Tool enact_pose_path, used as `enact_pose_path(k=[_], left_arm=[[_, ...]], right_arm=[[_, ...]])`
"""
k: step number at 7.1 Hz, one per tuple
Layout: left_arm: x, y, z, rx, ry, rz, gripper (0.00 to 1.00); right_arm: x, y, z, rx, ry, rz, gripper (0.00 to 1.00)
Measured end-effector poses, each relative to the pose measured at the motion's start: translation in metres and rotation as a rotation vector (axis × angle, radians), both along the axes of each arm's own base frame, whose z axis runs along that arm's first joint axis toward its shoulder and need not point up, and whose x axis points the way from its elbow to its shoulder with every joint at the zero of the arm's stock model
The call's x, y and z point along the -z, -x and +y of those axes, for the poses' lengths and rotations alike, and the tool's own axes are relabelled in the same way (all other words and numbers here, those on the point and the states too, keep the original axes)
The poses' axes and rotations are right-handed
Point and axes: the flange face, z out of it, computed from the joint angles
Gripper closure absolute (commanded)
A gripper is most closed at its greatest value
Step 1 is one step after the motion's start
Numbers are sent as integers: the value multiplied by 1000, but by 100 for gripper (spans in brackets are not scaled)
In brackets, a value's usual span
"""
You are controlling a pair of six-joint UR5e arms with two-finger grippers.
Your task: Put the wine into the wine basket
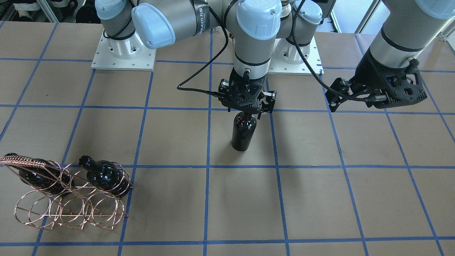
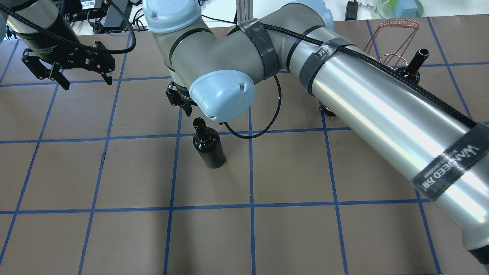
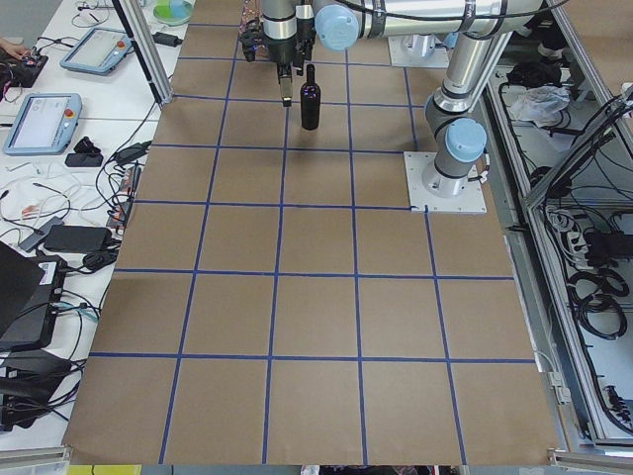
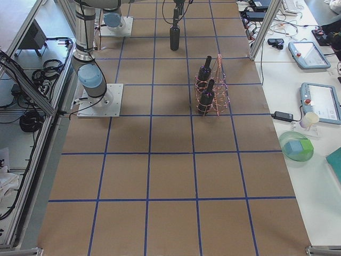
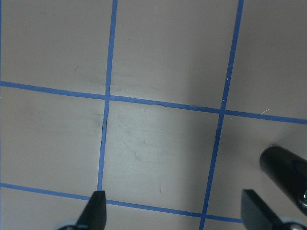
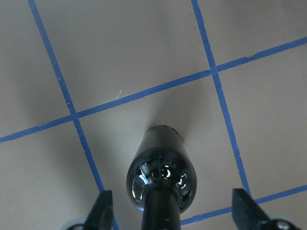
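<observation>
right fingers [image 6: 103,211] wide apart astride upright wine [image 6: 161,177] neck, wrist vertical; left fingers [image 5: 96,208] spread, empty

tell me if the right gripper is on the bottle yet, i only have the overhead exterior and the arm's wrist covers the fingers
observer: not gripping. in the right wrist view the right gripper is open, with a finger on each side of the neck of the wine bottle and a gap on both sides.
operator: bottle standing straight
observer: yes, the front-facing view shows it upright, base down on the table.
operator: room in the basket
observer: the wine basket holds one bottle and a second bottle in its upper rings. the lower row of rings holds none.
</observation>
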Motion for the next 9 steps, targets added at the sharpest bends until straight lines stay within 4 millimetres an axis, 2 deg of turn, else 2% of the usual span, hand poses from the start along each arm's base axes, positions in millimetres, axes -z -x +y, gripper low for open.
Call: enact_pose_path(k=[1, 3, 5, 6, 9], left_arm=[[0, 0, 0, 0, -1, 0, 0], [1, 0, 0, 0, -2, 0, 0], [1, 1, 0, 2, -3, 1, 0], [1, 2, 0, 3, -3, 1, 0], [1, 3, 1, 5, -4, 2, 0]], right_arm=[[6, 1, 2, -7, -10, 2, 18], [10, 0, 4, -8, -18, -5, 61], [9, -2, 4, -8, -19, -34, 81], [8, -2, 3, -5, -18, -39, 87], [-1, 4, 0, 12, -6, -53, 88]])
